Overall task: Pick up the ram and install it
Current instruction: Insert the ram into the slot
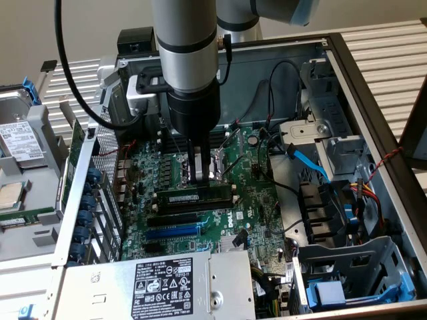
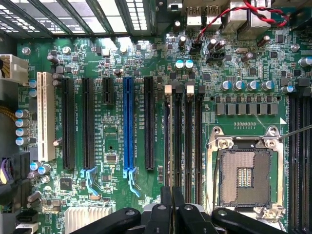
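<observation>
You had the black two-finger gripper (image 1: 195,180) pinched on the long, thin, dark green-black ram stick (image 1: 190,198), standing in a black mobo slot (image 1: 230,201) beside the silver CPU socket (image 1: 223,167): pickup done, full seating & latches unconfirmed.

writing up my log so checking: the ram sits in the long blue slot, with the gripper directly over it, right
Not quite. The ram is not in the blue slot, which is bare. It sits in a black memory slot beside the CPU socket, as the exterior view shows. The gripper is indeed directly over it.
</observation>
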`<state>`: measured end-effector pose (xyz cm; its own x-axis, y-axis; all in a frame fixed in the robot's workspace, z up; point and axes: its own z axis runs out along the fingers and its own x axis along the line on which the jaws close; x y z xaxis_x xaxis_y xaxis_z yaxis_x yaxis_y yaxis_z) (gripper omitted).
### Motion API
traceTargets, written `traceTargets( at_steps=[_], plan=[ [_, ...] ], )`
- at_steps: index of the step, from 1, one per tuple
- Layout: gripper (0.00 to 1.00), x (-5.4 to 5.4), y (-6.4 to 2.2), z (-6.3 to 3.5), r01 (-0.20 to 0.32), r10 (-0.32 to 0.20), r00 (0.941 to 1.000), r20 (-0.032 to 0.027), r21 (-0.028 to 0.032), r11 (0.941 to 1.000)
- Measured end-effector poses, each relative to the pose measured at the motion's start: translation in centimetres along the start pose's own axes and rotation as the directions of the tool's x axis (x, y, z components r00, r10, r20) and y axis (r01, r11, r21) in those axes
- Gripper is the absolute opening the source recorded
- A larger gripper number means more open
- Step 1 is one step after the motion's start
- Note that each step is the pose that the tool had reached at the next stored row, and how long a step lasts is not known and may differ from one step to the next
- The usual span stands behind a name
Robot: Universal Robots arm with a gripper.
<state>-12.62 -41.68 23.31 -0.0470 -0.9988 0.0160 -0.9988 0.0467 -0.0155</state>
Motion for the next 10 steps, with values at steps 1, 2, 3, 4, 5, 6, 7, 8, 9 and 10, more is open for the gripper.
traceTargets(
  at_steps=[1,2,3,4,5,6,7,8,9,10],
  plan=[
    [0.13,0.0,0.0,0.02,0.0,0.0,1.0,0.0,0.0,1.0],
    [0.13,0.0,0.0,0.04,0.0,0.0,1.0,0.0,0.0001,1.0],
    [0.13,0.0,0.0,0.05,0.0,0.0,1.0,0.0,0.0,1.0],
    [0.13,0.0,0.0,0.05,0.0,0.0,1.0,-0.0001,0.0,1.0],
    [0.13,0.0,0.0,0.05,0.0,0.0,1.0,-0.0001,0.0,1.0],
    [0.13,0.0,0.0,0.06,0.0,0.0,1.0,-0.0001,-0.0001,1.0],
    [0.13,0.0,0.0,0.06,0.0,0.0,1.0,-0.0001,0.0,1.0],
    [0.13,0.0,0.0,0.06,0.0,0.0,1.0,0.0,0.0,1.0],
    [0.13,-0.01,-0.01,0.07,0.0,0.0,1.0,0.0001,0.0001,1.0],
    [0.13,0.0,-0.04,0.07,0.0,0.0,1.0,0.0001,0.0,1.0]
  ],
)
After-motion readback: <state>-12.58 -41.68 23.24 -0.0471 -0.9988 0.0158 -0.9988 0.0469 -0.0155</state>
